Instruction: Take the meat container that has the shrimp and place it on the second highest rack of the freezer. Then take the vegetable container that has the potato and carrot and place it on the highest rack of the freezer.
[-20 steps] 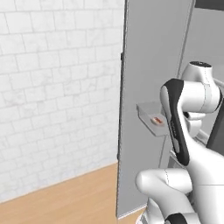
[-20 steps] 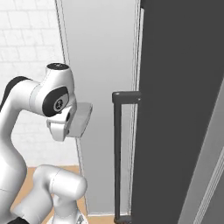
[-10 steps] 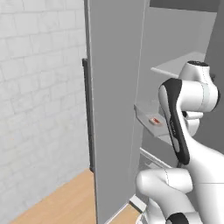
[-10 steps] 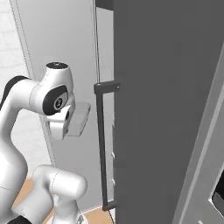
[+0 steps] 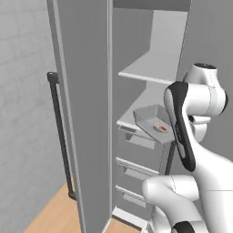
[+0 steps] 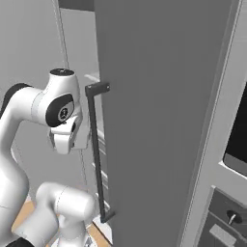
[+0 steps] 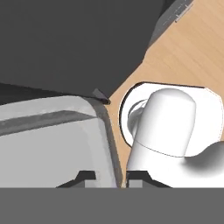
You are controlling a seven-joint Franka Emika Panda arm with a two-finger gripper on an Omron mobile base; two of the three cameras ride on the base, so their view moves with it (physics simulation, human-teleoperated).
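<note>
The freezer point(image 5: 150, 50) stands open, showing two pale shelves over grey drawers point(image 5: 136, 142). The meat container point(image 5: 152, 119), a shallow grey tray, hangs slightly tilted at the front edge of the lower shelf point(image 5: 129, 119); whether it touches the shelf I cannot tell. The pink-red shrimp point(image 5: 160, 127) lies inside it. In the hand view my gripper point(image 7: 109, 177) is shut on the meat container point(image 7: 52, 140), its rim wall between the two fingertips point(image 7: 84, 176). My forearm hides the hand in the left base view. The vegetable container, potato and carrot are out of view.
The freezer's open door point(image 5: 86, 113) with its dark bar handle point(image 5: 59, 136) stands close on the left. A dark grey closed door point(image 6: 159, 120) with a bar handle point(image 6: 96, 149) rises right of my arm. A black-fronted oven stack point(image 6: 239, 135) sits far right. Wooden floor point(image 5: 50, 214) lies below.
The whole picture has shifted, so the camera moved: the freezer's inside with its shelves and drawers has come into view. The tray stays in my grip, now at the lower shelf's front.
</note>
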